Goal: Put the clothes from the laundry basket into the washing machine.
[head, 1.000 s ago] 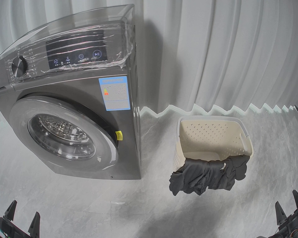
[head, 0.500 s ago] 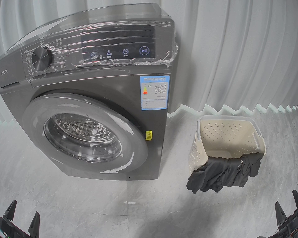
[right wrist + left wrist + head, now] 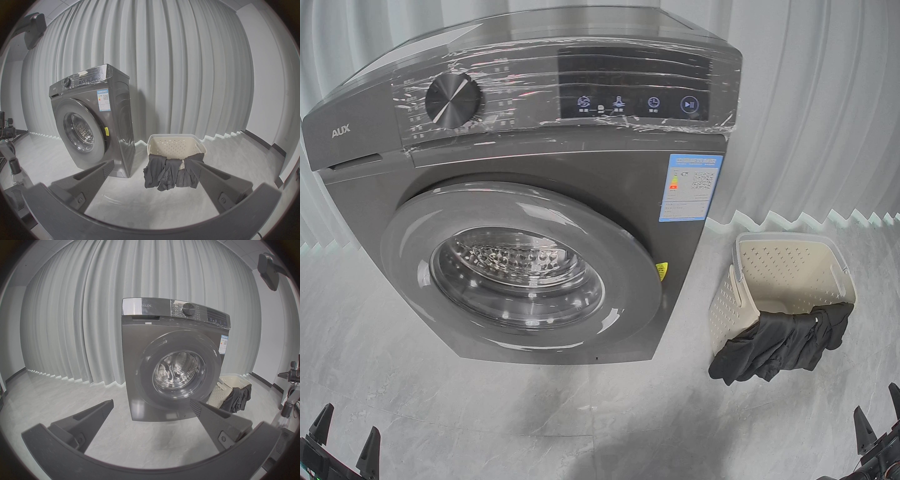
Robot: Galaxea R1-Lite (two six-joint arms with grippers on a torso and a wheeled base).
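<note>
Clothes [image 3: 781, 344]: dark, limp cloth; hangs crumpled over the front rim of the cream, perforated plastic laundry basket [image 3: 794, 265], just beside the grey metal washing machine [image 3: 612, 181] with its round glass door [image 3: 519, 275] shut. Left gripper [image 3: 150, 402] and right gripper [image 3: 150, 162]: pointed black fingers spread wide, gripping nothing, well apart from basket and machine.

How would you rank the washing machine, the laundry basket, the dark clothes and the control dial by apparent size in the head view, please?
Largest to smallest:
1. washing machine
2. laundry basket
3. dark clothes, not far behind the basket
4. control dial
</note>
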